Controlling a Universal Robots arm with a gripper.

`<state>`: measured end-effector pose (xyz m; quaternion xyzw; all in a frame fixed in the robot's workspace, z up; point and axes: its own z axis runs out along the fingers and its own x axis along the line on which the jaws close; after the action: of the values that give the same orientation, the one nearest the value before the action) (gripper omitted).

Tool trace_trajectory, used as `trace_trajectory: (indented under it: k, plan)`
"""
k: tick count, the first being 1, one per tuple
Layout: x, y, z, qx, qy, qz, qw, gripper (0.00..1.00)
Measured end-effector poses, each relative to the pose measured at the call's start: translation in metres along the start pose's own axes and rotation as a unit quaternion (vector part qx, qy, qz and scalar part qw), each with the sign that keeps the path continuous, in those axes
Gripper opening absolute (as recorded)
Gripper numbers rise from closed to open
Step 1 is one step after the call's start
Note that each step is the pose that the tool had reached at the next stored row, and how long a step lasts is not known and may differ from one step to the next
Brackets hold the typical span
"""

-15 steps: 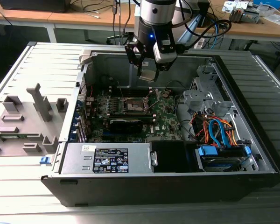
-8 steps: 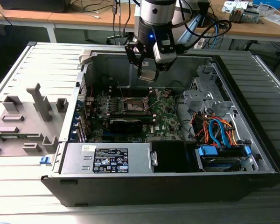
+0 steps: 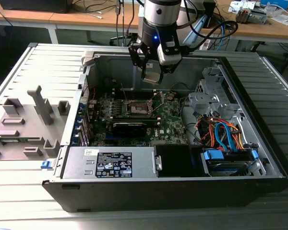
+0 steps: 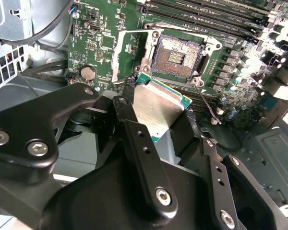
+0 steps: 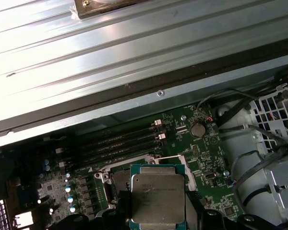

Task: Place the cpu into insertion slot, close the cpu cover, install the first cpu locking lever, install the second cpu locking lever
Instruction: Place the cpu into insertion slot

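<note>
In the exterior view my gripper [image 3: 152, 75] hangs inside the open computer case, above the green board and a little behind the insertion slot [image 3: 138, 106]. It is shut on the cpu [image 4: 161, 108], a silvery square chip clamped by its edges between black fingers [image 4: 129, 120]. In the second wrist view the insertion slot [image 4: 177, 55] lies bare and dark just past the chip. The cpu cover [image 4: 129, 52] stands swung open beside it. A thin wire locking lever [image 4: 209, 108] sticks up free on the other side. In the first wrist view the cpu [image 5: 158, 201] hides most of the insertion slot [image 5: 116, 184].
A long black card [image 3: 129, 127] lies just in front of the slot. Memory slots [image 5: 120, 143] run behind it. A power supply [image 3: 110, 165] fills the case front, and a drive cage with coloured cables [image 3: 225, 136] stands on the exterior view's right. Grey fixtures [image 3: 24, 120] stand outside on the left.
</note>
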<state>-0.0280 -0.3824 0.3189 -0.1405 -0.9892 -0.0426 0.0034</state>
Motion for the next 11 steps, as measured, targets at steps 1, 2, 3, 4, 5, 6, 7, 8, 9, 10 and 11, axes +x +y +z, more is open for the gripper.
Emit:
trace_trajectory:
  k: [1,2,3,4,5,6,7,8,9,10,11]
  plan:
    - [0.0,0.0,0.0001,0.0,0.0,0.0,1.0,0.54]
    - [0.0,0.0,0.0001,0.0,-0.0001,0.001,1.0,0.54]
    - [0.0,0.0,0.0002,0.0,-0.0001,0.001,1.0,0.54]
    - [0.0,0.0,0.0003,0.0,-0.0001,0.001,1.0,0.54]
    - [0.0,0.0,0.0003,0.0,-0.0002,0.002,1.0,0.54]
    - [0.0,0.0,0.0004,0.0,-0.0002,0.002,1.0,0.54]
    - [0.0,0.0,0.0004,0.0,-0.0002,0.002,1.0,0.54]
    - [0.0,0.0,0.0005,-0.0001,-0.0002,0.002,1.0,0.54]
    - [0.0,0.0,0.0006,-0.0001,-0.0003,0.003,1.0,0.54]
    - [0.0,0.0,0.0006,-0.0001,-0.0003,0.003,1.0,0.54]
    - [0.0,-0.0001,0.0007,0.0,-0.0003,0.003,0.99999,0.54]
